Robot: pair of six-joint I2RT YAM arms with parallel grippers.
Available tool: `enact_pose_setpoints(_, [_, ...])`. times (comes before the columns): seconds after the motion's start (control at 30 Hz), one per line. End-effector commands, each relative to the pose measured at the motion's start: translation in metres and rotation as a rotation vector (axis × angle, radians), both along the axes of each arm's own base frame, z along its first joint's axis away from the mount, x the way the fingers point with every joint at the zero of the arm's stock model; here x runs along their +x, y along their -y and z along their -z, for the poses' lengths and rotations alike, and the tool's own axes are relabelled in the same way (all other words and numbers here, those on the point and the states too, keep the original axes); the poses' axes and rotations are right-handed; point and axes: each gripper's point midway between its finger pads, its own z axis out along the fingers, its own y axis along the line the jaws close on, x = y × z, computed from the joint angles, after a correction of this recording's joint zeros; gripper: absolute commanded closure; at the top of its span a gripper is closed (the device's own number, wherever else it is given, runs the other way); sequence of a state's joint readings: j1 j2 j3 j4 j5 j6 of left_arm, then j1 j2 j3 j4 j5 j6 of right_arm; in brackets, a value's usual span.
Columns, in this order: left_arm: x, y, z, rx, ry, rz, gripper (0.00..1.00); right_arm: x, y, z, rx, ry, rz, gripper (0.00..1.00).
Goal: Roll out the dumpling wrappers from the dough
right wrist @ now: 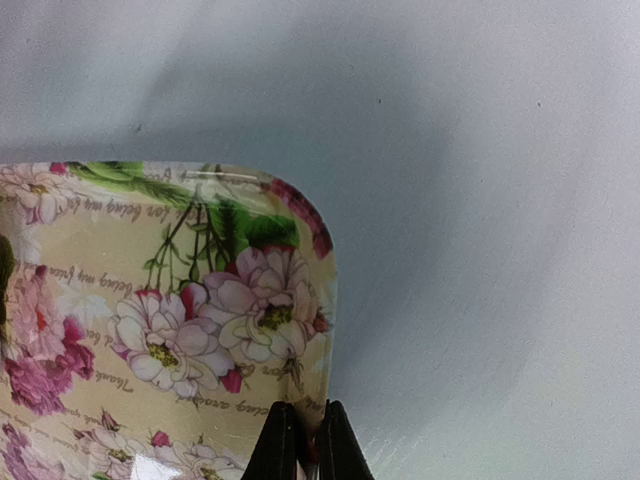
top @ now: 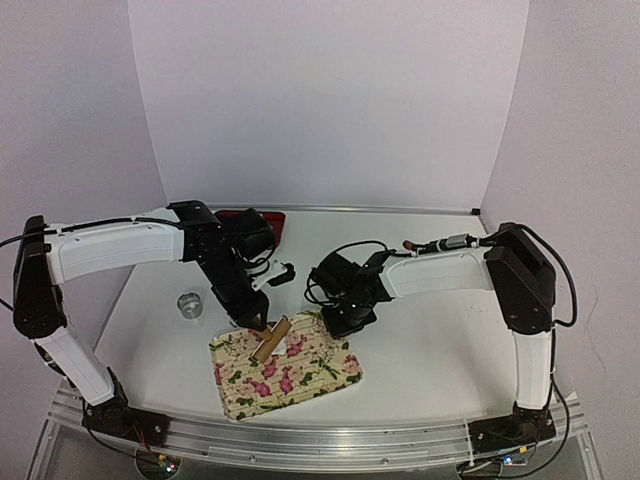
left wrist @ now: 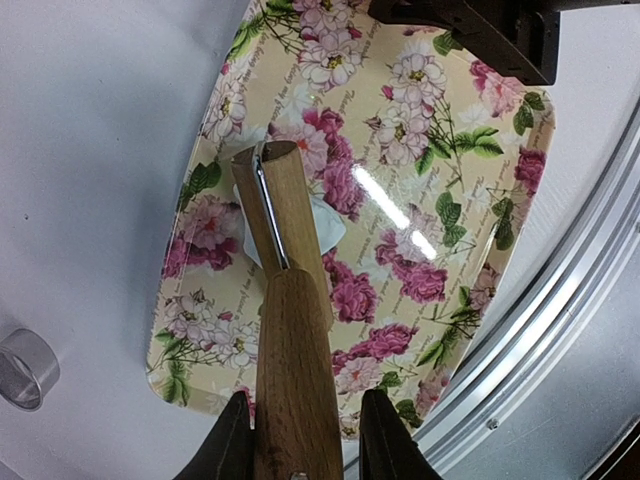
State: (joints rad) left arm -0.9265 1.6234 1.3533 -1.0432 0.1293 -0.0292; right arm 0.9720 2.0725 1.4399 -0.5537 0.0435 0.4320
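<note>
Left claw (left wrist: 308,440) pinches brown wooden rolling pin (left wrist: 290,300) over white dough lump (left wrist: 328,226); right claw (right wrist: 303,440), pressed together, nips flowered cream tray (right wrist: 322,290) at its rim; it should press evenly.

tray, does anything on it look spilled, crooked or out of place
Nothing stands out. The floral tray lies flat, with the right gripper pinching its rim. The left gripper holds the rolling pin over a small white dough piece. Nothing is spilled.

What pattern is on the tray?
Cream with pink roses and green leaves; the tray shows best in the left wrist view.
</note>
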Motion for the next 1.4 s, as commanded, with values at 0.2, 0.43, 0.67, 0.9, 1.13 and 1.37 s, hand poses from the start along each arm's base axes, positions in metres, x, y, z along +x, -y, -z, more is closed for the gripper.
enact_pose_setpoints(0.2, [-0.003,-0.002,0.023,0.065,-0.042,0.004,1.00,-0.012,0.011,0.012,-0.089,-0.023,-0.055,1.00])
enact_pose_setpoints(0.43, [-0.012,-0.010,0.037,0.128,-0.113,-0.029,1.00,-0.013,0.010,0.015,-0.089,-0.030,-0.046,1.00])
enact_pose_setpoints(0.67, [-0.024,-0.010,0.047,0.134,-0.199,-0.076,1.00,-0.014,0.015,0.016,-0.101,-0.027,-0.034,1.00])
enact_pose_setpoints(0.9, [-0.032,-0.011,0.054,0.146,-0.258,-0.123,1.00,-0.012,0.019,0.014,-0.102,-0.017,0.001,1.00])
enact_pose_setpoints(1.13, [-0.044,-0.014,0.059,0.153,-0.326,-0.161,1.00,-0.009,0.023,0.010,-0.109,0.007,0.021,1.00])
enact_pose_setpoints(1.37, [-0.053,-0.018,0.073,0.180,-0.390,-0.165,1.00,-0.008,0.024,0.009,-0.113,0.016,0.023,1.00])
